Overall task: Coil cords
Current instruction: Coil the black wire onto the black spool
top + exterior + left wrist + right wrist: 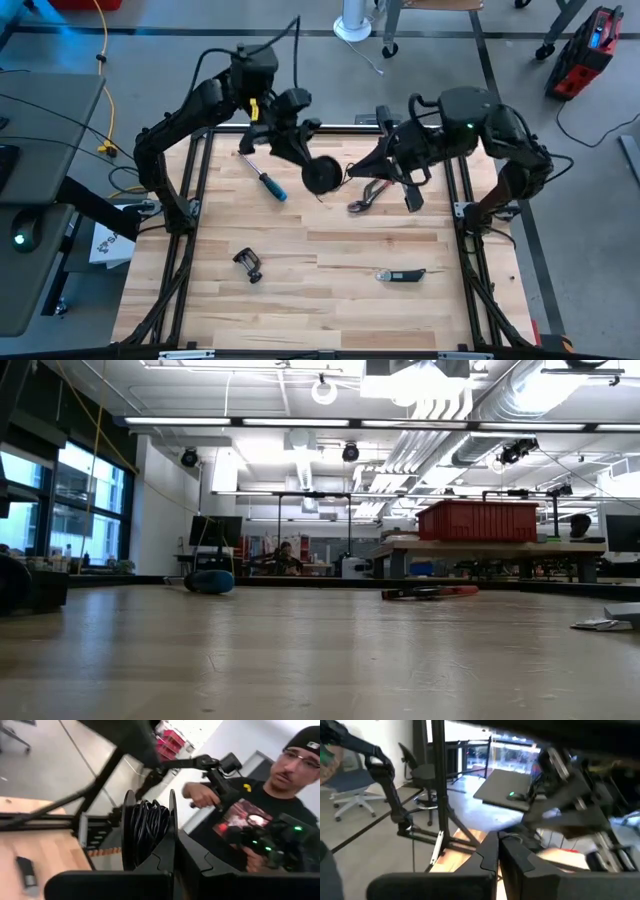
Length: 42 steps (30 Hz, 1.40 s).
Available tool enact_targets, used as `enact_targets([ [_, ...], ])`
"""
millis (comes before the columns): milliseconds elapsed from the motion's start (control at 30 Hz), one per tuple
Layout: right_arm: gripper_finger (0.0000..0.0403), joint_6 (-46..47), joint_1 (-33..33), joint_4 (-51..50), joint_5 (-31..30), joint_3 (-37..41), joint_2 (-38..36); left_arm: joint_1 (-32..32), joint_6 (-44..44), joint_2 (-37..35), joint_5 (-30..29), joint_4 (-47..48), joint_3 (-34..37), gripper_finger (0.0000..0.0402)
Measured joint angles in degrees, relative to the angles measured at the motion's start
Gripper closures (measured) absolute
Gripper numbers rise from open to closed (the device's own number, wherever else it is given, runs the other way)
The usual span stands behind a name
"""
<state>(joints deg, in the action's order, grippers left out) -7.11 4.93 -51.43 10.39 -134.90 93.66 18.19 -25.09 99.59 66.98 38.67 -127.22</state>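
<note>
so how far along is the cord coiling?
Done: the reel already carries many dark turns. In hand: the left gripper is shut on the reel's rim, lifted over the table; the right gripper is shut close by. Left: a thin loose tail of cord hangs under the reel.

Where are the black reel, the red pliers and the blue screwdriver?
Black reel [320, 175], high view, middle of its round disc.
Red pliers [366, 198], high view, on the handles.
Blue screwdriver [274, 187], high view, on the blue handle.
</note>
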Motion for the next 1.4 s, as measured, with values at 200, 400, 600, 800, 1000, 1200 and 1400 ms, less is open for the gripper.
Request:
enact_targets([
  [200, 0.0403, -0.41, -4.41, -0.31, 7.8, 0.03, 0.27, -3.31, -3.23, 0.0, -0.18, 0.87, 0.02, 0.0401],
  [400, 0.0403, 1.72, -5.66, 2.58, 15.81, 0.03, 1.16, -4.25, -3.51, 0.44, -3.97, 1.07, 0.03, 0.0401],
  [600, 0.0403, -0.51, -5.98, 2.81, 16.07, -0.02, 2.75, -4.3, -6.01, 0.64, -3.46, 0.58, 0.04, 0.0401],
  [800, 0.0403, -2.68, -6.06, 3.4, 12.9, 0.01, 5.65, -6.93, -10.65, 1.55, 0.41, -1.92, 0.04, 0.0401],
  [1000, 0.0384, 0.28, -5.97, 6.87, 14.15, 0.01, 7.84, -7.84, -14.31, 1.92, 2.46, -6.77, 0.04, 0.0401],
  [1200, 0.0316, 2.23, -5.51, 10.48, 12.68, 0.01, 8.25, -7.16, -19.42, 1.4, 3.5, -10.55, -0.02, 0.0401],
  [1400, 0.0283, -2.55, -4.08, 14.46, 8.32, 0.01, 8.29, -5.75, -28.6, 0.51, 5.76, -18.81, -0.13, 0.0401],
])
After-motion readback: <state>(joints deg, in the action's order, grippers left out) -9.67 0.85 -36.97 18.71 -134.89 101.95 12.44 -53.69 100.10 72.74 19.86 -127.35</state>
